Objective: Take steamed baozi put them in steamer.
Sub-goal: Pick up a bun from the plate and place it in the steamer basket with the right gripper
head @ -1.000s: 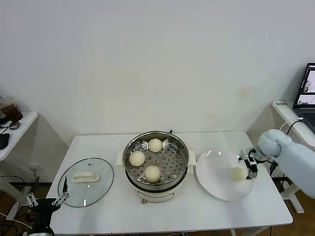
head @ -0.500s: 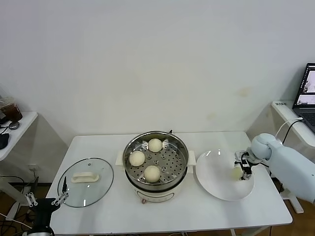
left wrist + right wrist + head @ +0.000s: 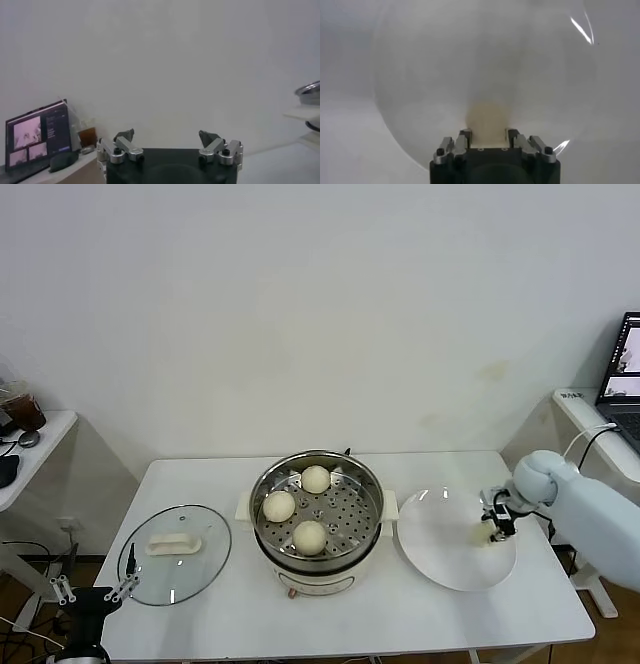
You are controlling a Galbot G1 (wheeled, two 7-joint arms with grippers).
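Three cream-white baozi (image 3: 310,536) lie on the perforated tray of the shiny steamer (image 3: 268,484) at the table's middle. A fourth baozi (image 3: 486,532) sits between the fingers of my right gripper (image 3: 493,527), over the right part of the white plate (image 3: 440,544). In the right wrist view the gripper (image 3: 488,134) is closing on this baozi (image 3: 488,119), with the plate (image 3: 445,65) beneath it. My left gripper (image 3: 95,592) is parked, off the table's front left corner; the left wrist view shows it (image 3: 167,136) open and empty.
The round glass lid (image 3: 205,559) with a white handle lies flat left of the steamer. A side table (image 3: 30,449) stands at far left. A laptop (image 3: 625,374) sits on a shelf at far right.
My right gripper has closed in on the baozi at the plate's right side and moved slightly down. The left arm has not moved.
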